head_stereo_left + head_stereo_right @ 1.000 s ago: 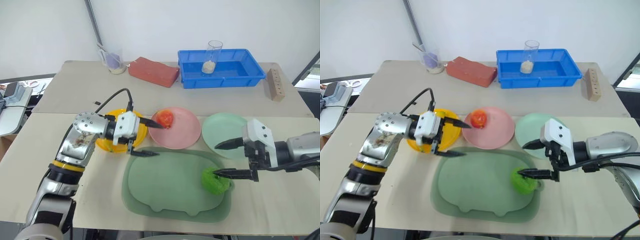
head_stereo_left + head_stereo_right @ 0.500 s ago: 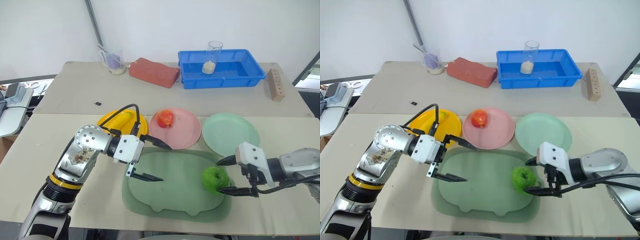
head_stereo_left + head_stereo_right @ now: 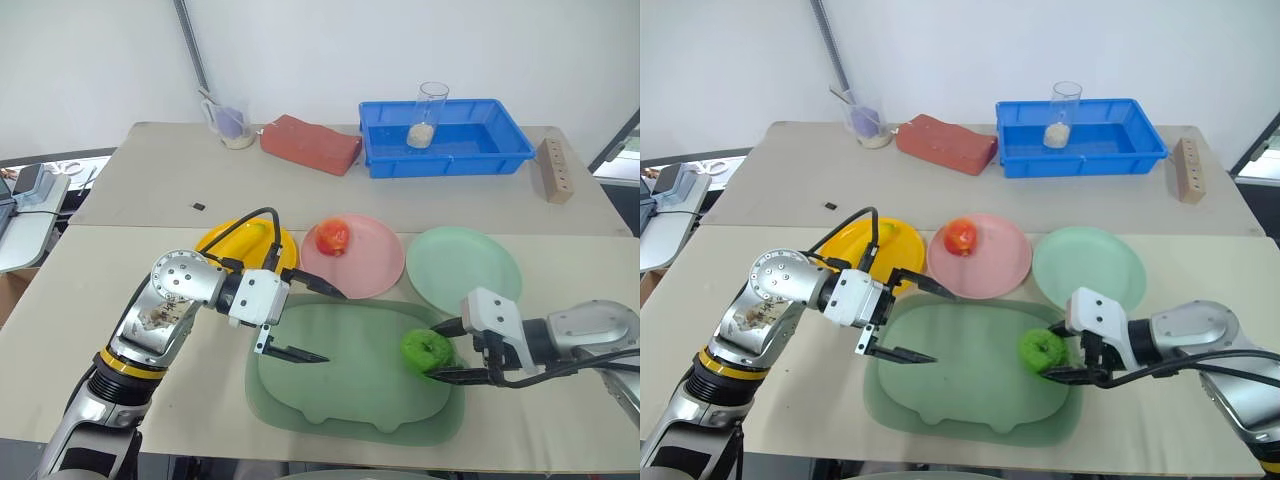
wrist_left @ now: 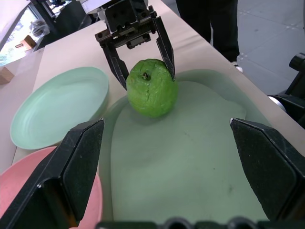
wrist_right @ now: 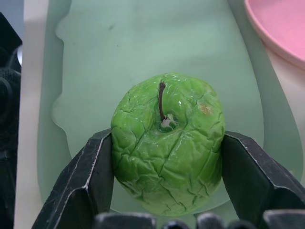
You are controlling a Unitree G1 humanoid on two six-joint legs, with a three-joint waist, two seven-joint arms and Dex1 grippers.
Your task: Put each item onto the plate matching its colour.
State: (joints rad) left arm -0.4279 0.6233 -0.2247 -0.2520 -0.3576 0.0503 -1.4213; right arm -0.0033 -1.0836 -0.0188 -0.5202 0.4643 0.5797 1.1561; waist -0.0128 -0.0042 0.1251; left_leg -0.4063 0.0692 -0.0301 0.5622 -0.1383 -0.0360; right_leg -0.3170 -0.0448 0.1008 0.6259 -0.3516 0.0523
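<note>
On the left, the left gripper [image 3: 300, 322] has pulled back from the yellow plate [image 3: 214, 243] and now hovers with its fingers spread wide and empty over the back left part of the tray [image 3: 340, 385]. The banana [image 3: 250, 236] lies on the yellow plate, and the red fruit [image 3: 332, 236] sits on the pink plate [image 3: 375, 272]. To the right, the right gripper [image 3: 447, 351] has dropped beside the green apple [image 3: 427, 350] and just clamped its fingers on it, still on the tray's right side. The likely remaining step is lifting it onto the green plate [image 3: 470, 270] just behind.
</note>
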